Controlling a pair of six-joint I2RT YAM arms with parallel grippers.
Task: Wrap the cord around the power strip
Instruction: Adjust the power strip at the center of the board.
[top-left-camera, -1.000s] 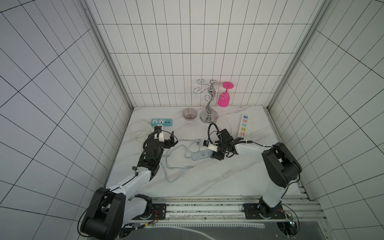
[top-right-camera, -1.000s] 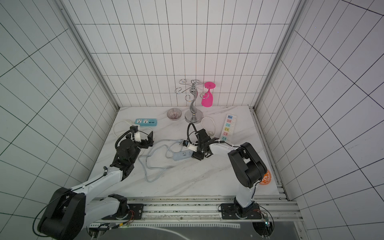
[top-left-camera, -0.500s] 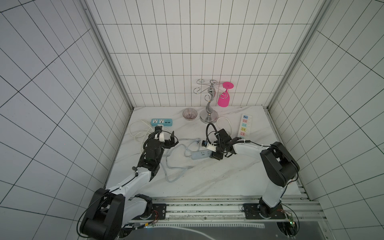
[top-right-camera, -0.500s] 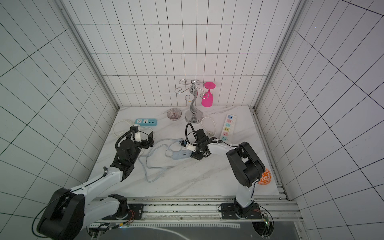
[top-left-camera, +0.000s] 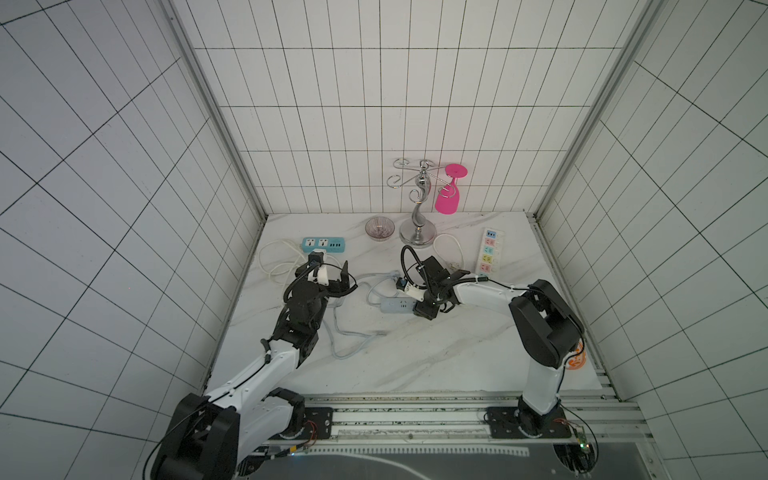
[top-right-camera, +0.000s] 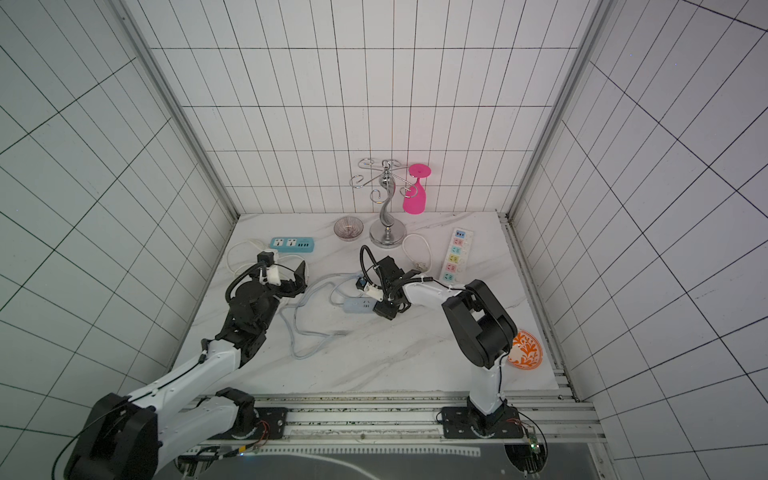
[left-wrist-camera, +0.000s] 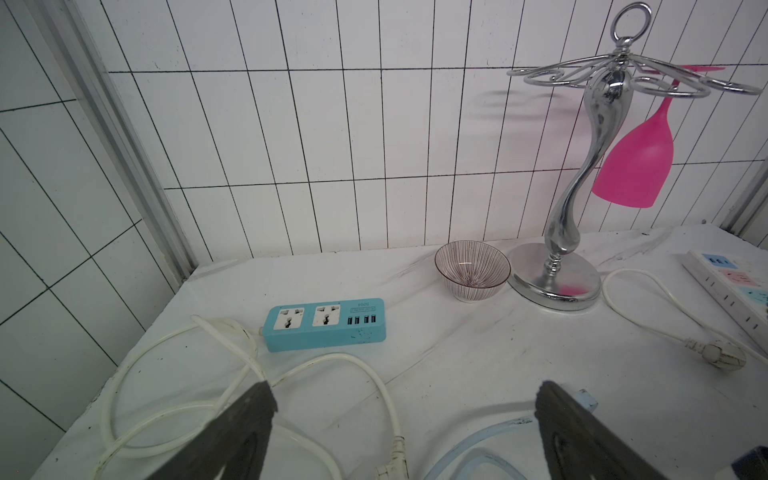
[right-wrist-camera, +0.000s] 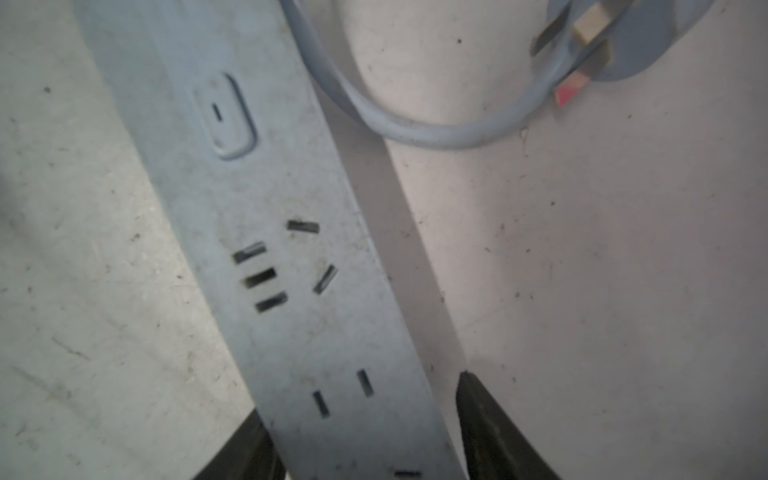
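Note:
The pale grey-blue power strip (top-left-camera: 397, 306) (top-right-camera: 359, 306) lies flat in the middle of the table. Its cord (top-left-camera: 337, 355) (right-wrist-camera: 436, 135) sprawls in loose loops to the left, and the plug (right-wrist-camera: 623, 50) lies beside the strip's far end. My right gripper (top-left-camera: 417, 306) (right-wrist-camera: 361, 395) straddles the strip's right end. One finger is against the strip's edge, and the other finger (right-wrist-camera: 490, 424) stands a small gap off it. My left gripper (top-left-camera: 332, 270) (left-wrist-camera: 405, 399) hovers wide open above the table, left of the loops, with nothing between its fingers. A cord (left-wrist-camera: 503, 426) loop lies just under it.
A teal strip (top-left-camera: 323, 244) with a coiled white cord (top-left-camera: 274, 262) lies at the back left. A white strip (top-left-camera: 489, 251) lies at the back right. A chrome stand (top-left-camera: 417, 237) with a pink glass (top-left-camera: 448, 199), and a small bowl (top-left-camera: 380, 228), are at the back. An orange plate (top-right-camera: 525, 349) sits behind the right arm.
The right gripper has shifted slightly left along the strip and its jaws have narrowed around it. The left arm has risen slightly.

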